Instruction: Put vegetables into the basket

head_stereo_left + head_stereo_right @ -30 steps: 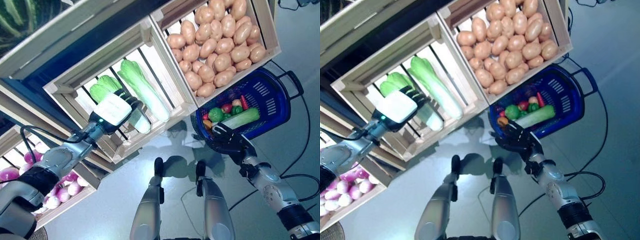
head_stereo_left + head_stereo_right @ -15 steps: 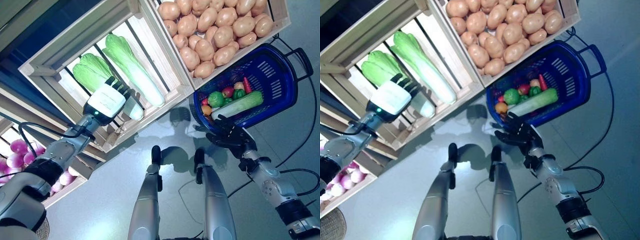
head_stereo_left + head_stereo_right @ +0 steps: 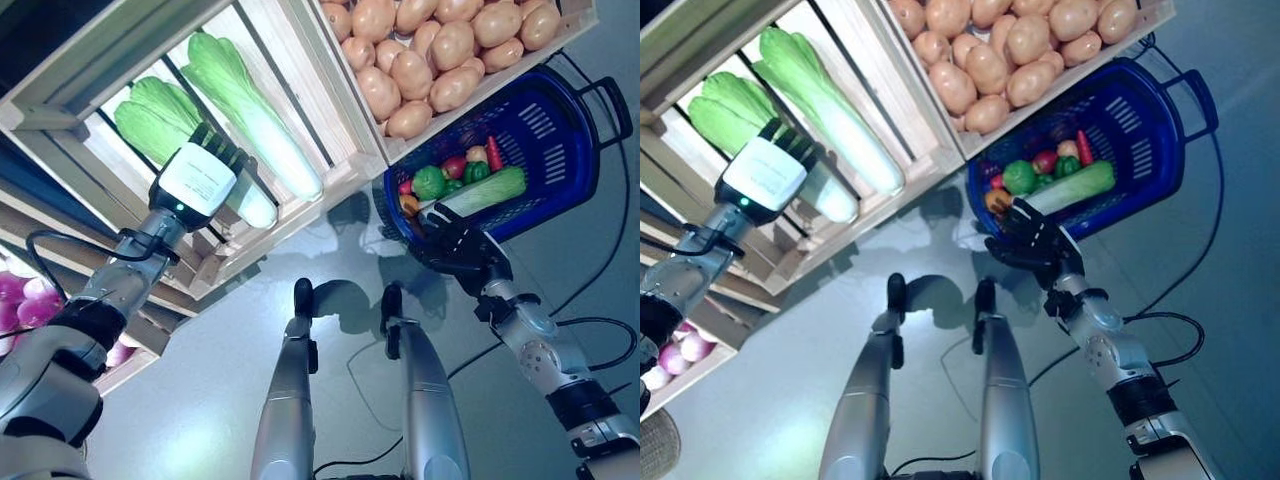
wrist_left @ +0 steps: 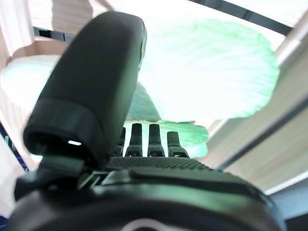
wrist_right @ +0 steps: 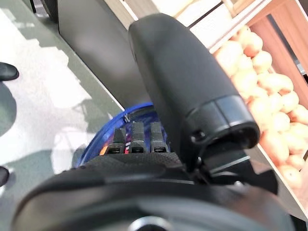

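Left hand (image 3: pixel 197 180) has advanced onto the cabbage (image 3: pixel 225 190), upper left, fingers still spread; right hand (image 3: pixel 455 245) hovers open at the basket (image 3: pixel 560 150) rim.

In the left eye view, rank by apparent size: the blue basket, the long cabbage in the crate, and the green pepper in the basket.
1. blue basket
2. long cabbage, which looks somewhat smaller than the basket
3. green pepper, much the smallest
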